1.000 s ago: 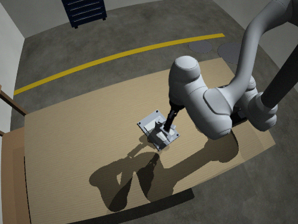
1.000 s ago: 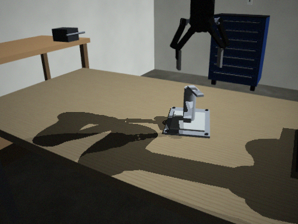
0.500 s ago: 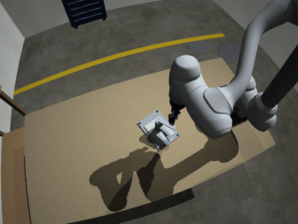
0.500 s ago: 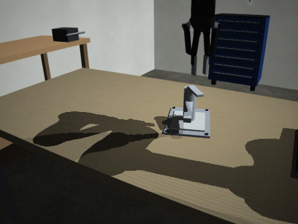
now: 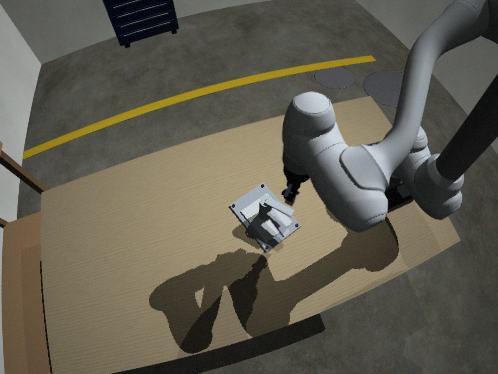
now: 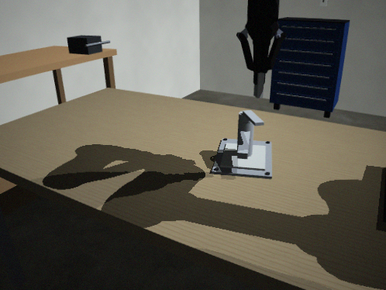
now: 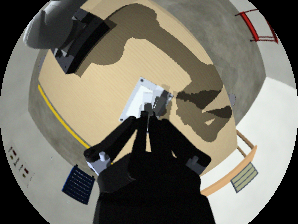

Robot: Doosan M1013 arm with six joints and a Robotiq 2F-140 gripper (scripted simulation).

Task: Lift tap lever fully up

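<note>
The tap [image 6: 244, 149] is a grey metal body on a square baseplate in the middle of the wooden table; it also shows in the top view [image 5: 266, 216] and in the wrist view [image 7: 152, 104]. Its lever [image 6: 250, 117] sticks out at the top of the upright body. My gripper [image 6: 259, 89] hangs in the air above and behind the tap, clear of it. Its fingers are shut together with nothing between them. In the top view the gripper [image 5: 290, 194] sits just right of the baseplate, partly hidden by the arm.
A blue drawer cabinet [image 6: 308, 62] stands behind the table. A side table [image 6: 46, 62] with a dark box [image 6: 84, 43] is at the left. The arm's base [image 5: 400, 192] is at the table's right edge. A yellow line [image 5: 200, 95] crosses the floor.
</note>
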